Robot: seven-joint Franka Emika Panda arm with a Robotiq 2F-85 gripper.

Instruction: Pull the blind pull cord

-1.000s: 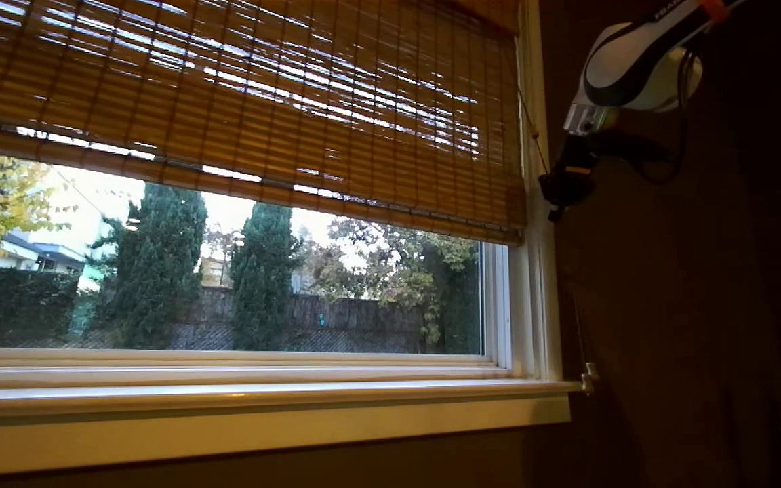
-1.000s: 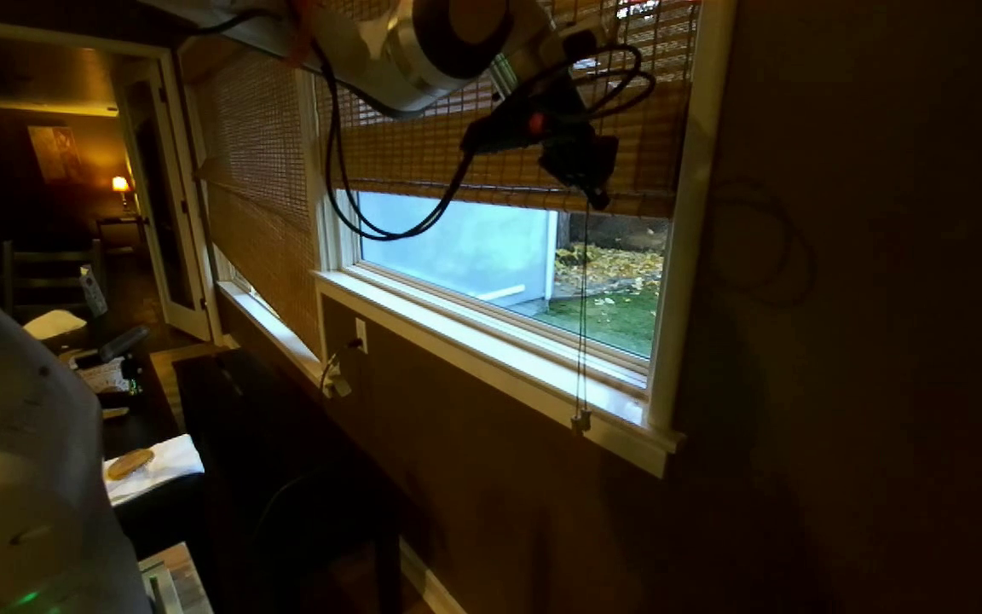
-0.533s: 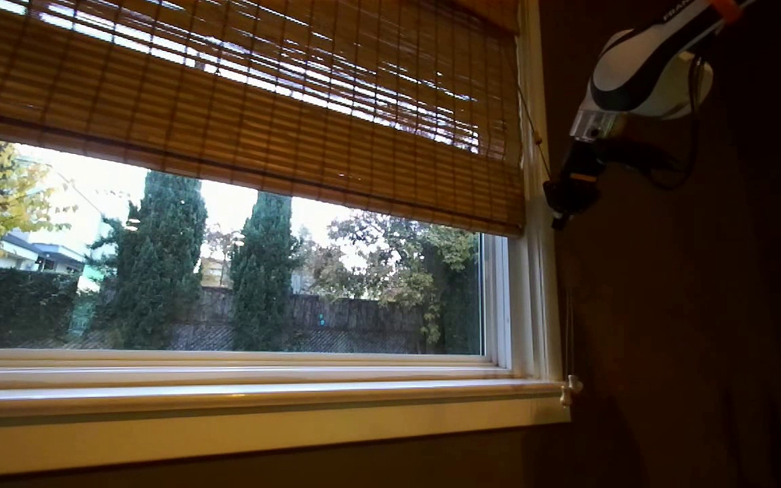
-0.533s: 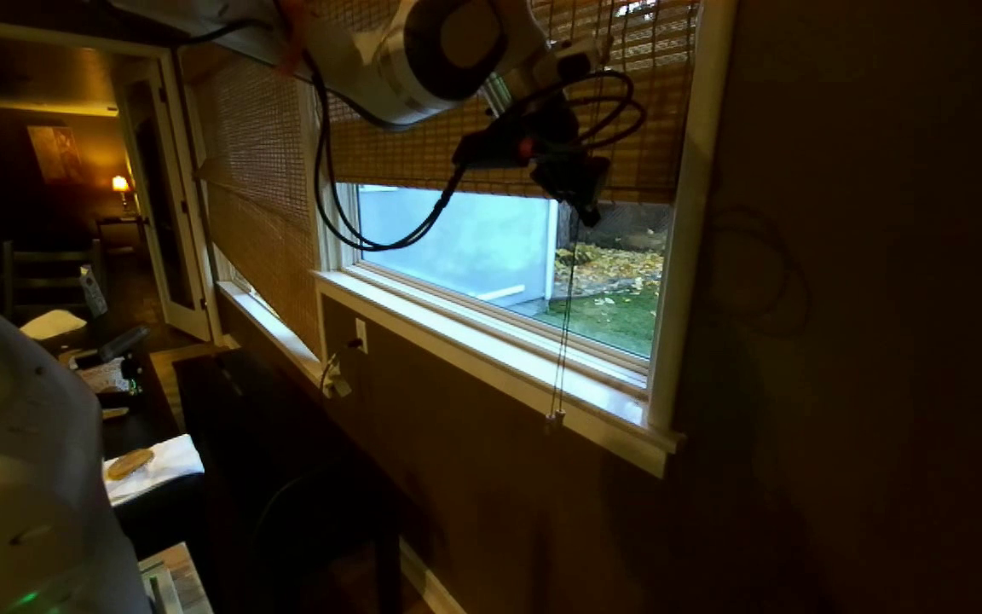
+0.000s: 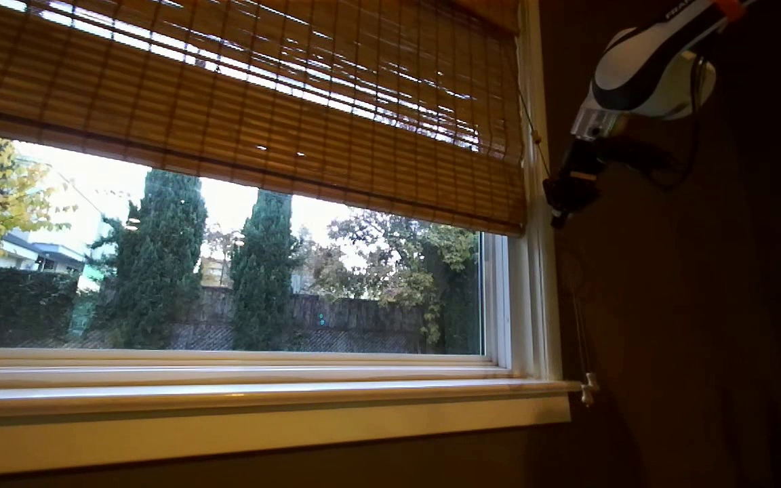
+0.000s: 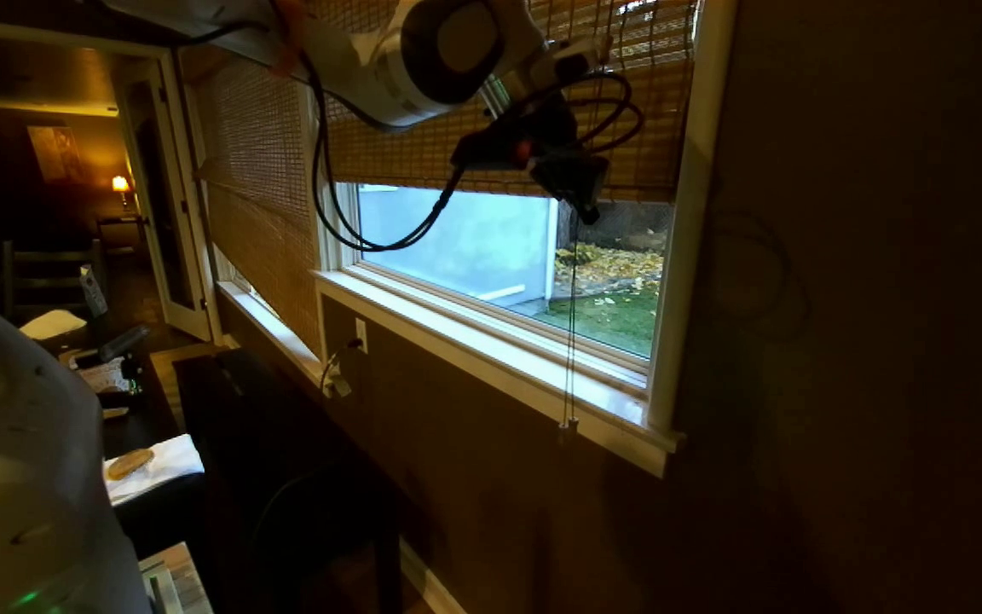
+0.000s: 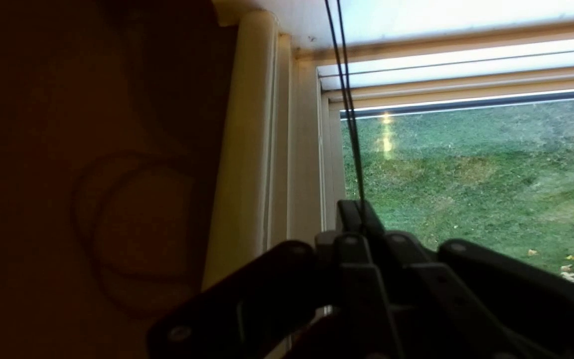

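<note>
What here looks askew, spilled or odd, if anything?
No spill or damage stands out. Above the gripper, the blind pull cord slants out from the blind instead of hanging straight, likely because it is held aside there.

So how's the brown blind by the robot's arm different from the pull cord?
The blind is wide and orange-brown; the pull cord is very thin and looks dark in the wrist view. The gripper pinches the pull cord but isn't holding the blind. Both hang at the window.
</note>
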